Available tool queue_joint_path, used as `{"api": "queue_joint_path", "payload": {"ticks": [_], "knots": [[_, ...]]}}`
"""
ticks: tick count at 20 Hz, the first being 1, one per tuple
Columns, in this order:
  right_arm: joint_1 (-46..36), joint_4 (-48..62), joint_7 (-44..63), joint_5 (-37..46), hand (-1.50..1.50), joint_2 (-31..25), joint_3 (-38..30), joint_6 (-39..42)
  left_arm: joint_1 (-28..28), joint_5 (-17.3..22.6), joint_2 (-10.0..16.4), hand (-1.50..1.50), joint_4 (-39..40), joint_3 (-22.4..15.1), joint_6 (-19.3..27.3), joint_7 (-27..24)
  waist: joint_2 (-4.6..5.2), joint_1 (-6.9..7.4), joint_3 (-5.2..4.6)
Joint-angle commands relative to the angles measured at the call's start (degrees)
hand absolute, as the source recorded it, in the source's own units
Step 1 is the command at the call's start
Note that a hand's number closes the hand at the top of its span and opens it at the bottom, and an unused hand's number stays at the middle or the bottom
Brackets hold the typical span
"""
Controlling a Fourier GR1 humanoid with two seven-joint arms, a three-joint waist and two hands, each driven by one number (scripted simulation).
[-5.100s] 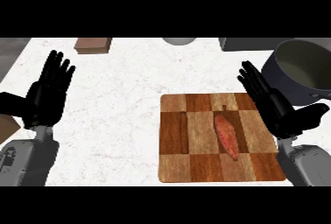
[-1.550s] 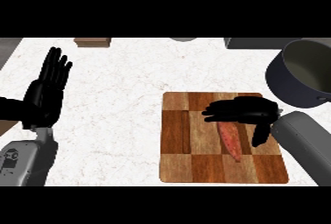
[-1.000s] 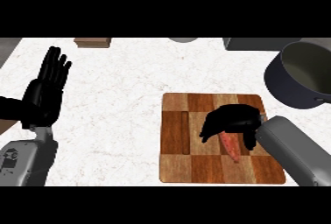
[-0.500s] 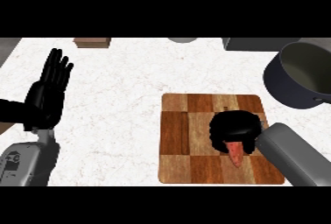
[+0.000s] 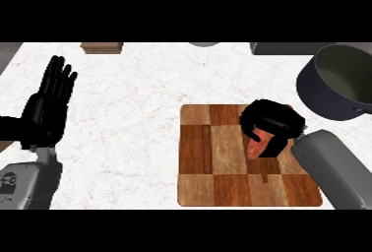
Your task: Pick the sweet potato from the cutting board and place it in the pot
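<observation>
Left hand (image 5: 47,106) at 9 o'clock: released, fingers straight and pointing up, resting above the white counter (image 5: 145,93). Small brown block (image 5: 102,47) at 11 o'clock, far edge. Wooden cutting board (image 5: 218,182) at 5 o'clock. Right hand (image 5: 272,120) at 3 o'clock, over the board's far right part, grasping the sweet potato (image 5: 256,147). Its orange lower end shows below the fingers, over the board. Pot (image 5: 341,81) at 2 o'clock, near the board's far right corner.

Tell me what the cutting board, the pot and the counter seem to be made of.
Cutting board: wood, by its brown grain in a checkered patchwork of blocks. Pot: likely metal, dark blue-grey matte wall, paler inside. Counter: looks like white marble or stone, with faint grey veins.
</observation>
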Motion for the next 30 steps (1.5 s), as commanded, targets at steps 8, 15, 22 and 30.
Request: {"api": "queue_joint_path", "payload": {"ticks": [8,15,22,30], "knots": [[-9.1,11.0,48.9,3.1,1.50,3.2,-20.2,-17.5,-0.1,-0.3,0.2,0.00,-0.2,-0.3,-0.1,0.4,-0.37,0.44,-0.45],[-19.7,13.0,79.3,16.9,1.50,3.0,-23.1,-31.2,-1.3,-0.6,0.2,0.00,0.5,-0.9,-0.3,0.8,-0.30,2.05,-0.50],[-29.0,15.6,110.6,37.9,1.50,3.2,-18.9,-29.1,-2.2,-0.8,0.2,0.00,0.6,-1.1,0.0,2.1,-0.63,0.96,-0.11],[-24.0,9.3,118.9,43.4,1.50,5.6,-21.0,-17.6,0.3,-0.3,0.2,0.00,-0.6,0.6,0.1,0.9,-0.65,-0.80,0.21]]}}
